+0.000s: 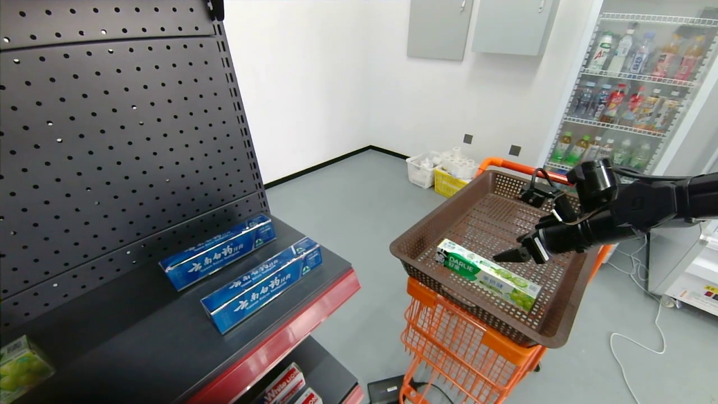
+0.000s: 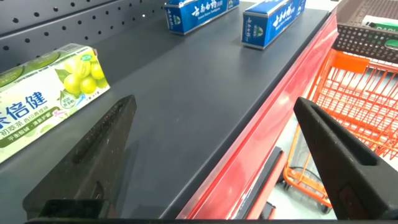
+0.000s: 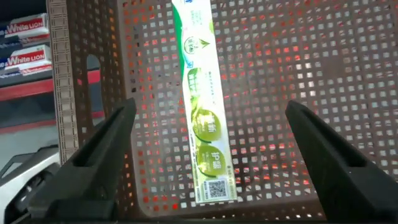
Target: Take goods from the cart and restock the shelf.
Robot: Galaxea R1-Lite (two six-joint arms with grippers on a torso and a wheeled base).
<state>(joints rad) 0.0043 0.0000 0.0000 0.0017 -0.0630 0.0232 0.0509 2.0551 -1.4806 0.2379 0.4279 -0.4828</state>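
Now shelf (image 1: pixel 140 336) holds two blue boxes (image 1: pixel 217 251) (image 1: pixel 262 284), basket (image 1: pixel 437 210) one green box (image 1: pixel 488 275).

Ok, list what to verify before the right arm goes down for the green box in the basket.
1. Right tool open: ok, fingers spread wide.
2. Green box lined up with the tool: ok, in the right wrist view it runs lengthwise between the fingers, so they would close across its narrow side.
3. Box free to lift: ok, it lies flat and alone in the basket.
4. Gap between tool and box: cannot tell.
5. Room on the shelf: ok, bare board around the two blue boxes.
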